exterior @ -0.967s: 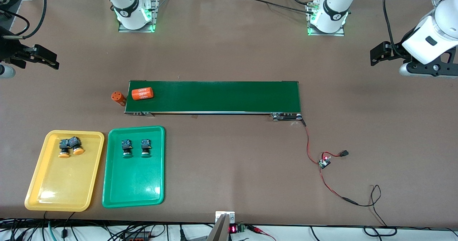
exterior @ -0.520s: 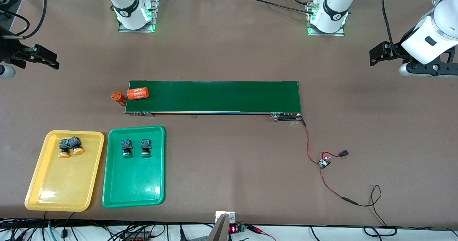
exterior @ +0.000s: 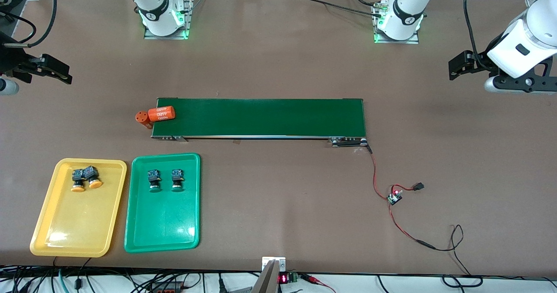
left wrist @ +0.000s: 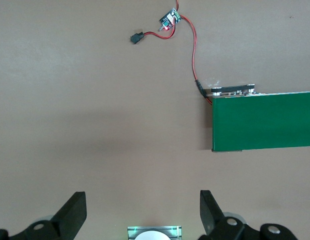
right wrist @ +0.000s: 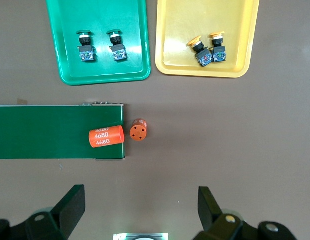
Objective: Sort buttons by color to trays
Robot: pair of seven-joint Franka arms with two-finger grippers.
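Buttons [exterior: 85, 178] are sitting sorted in the trays [exterior: 39, 223], seven o'clock from the conveyor [exterior: 261, 117].

Left gripper [left wrist: 142, 212] is hanging open, idle.

Right gripper [right wrist: 140, 212] is hanging open; cylinder [right wrist: 106, 136] is risking rolling off.

Two orange-capped buttons [exterior: 85, 179] are laid touching in the yellow tray [exterior: 65, 236], at its end farther from the front camera. Two green-capped buttons [exterior: 165, 180] are laid slightly apart in the adjacent green tray [exterior: 161, 227].
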